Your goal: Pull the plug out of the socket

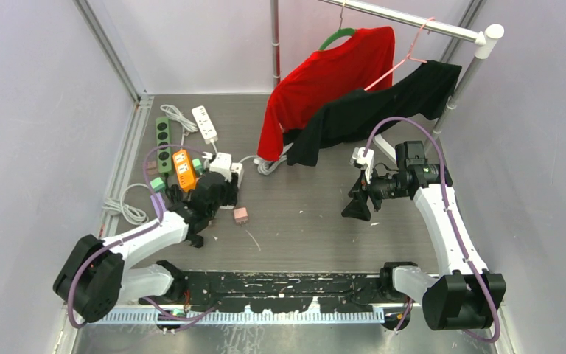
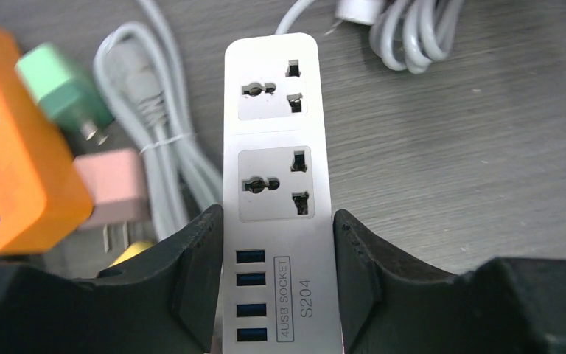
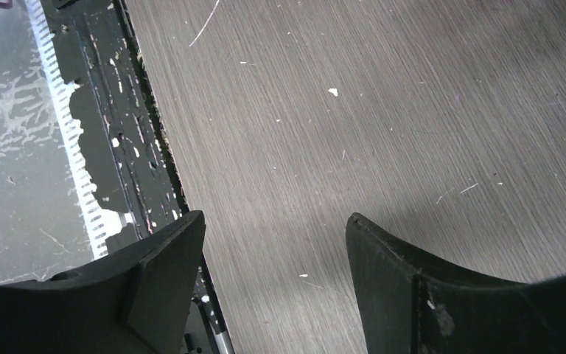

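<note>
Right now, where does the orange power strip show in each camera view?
Top external: orange power strip lies left of centre, among the clustered strips and plugs.
Left wrist: at the left edge, partly cut off.
Right wrist: not in view.
Shared landmark: the white USB power strip, to its right in both views.

The left arm (image 1: pixel 147 236) lies low and reaches forward, away from its base. Its wrist slants down toward the table. The left gripper (image 2: pixel 276 215) has two black fingers (image 2: pixel 191 273). They press on the strip (image 2: pixel 276 110), one on each long side, so the gripper has a hold of it.

The right arm (image 1: pixel 442 221) stands up tall, then bends at the top toward the middle. The right gripper (image 3: pixel 274 219) tilts down and hangs in the air. Its two fingers are wide apart.
</note>
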Robot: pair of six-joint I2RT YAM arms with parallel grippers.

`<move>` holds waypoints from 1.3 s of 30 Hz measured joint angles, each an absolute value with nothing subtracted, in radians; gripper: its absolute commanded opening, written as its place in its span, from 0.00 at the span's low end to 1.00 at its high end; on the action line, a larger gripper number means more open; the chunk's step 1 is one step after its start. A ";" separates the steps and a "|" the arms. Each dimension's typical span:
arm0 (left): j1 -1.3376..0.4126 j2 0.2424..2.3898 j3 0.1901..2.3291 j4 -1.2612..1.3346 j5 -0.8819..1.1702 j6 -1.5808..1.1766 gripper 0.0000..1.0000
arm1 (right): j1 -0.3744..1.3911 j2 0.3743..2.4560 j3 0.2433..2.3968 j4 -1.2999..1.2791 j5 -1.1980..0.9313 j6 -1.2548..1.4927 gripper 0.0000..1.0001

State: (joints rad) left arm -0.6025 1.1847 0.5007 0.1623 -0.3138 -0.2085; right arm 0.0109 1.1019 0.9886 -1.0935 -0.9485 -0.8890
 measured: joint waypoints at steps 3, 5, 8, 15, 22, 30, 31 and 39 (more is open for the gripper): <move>-0.566 1.168 0.503 0.087 -0.353 -0.296 0.00 | 0.011 1.102 0.989 -1.093 -0.949 -0.889 0.75; -0.554 1.176 0.508 0.053 -0.372 -0.340 0.00 | 0.011 1.102 0.989 -1.093 -0.949 -0.889 0.75; -0.554 1.218 0.543 0.001 -0.397 -0.399 0.09 | 0.011 1.102 0.989 -1.093 -0.949 -0.889 0.75; -0.554 1.364 0.668 -0.102 -0.422 -0.488 0.64 | 0.011 1.102 0.989 -1.093 -0.949 -0.889 0.75; -0.549 1.361 0.686 -0.168 -0.408 -0.514 1.00 | 0.011 1.106 0.989 -1.093 -0.949 -0.889 0.76; -0.548 1.060 0.679 -0.213 -0.290 -0.508 1.00 | 0.011 1.109 0.988 -1.093 -0.950 -0.888 0.77; -0.548 1.014 0.677 -0.212 -0.262 -0.502 0.99 | 0.011 1.109 0.988 -1.094 -0.951 -0.888 0.78; -0.548 0.628 0.674 -0.212 0.045 -0.459 0.99 | -0.004 1.093 1.073 -1.097 -0.904 -0.787 0.99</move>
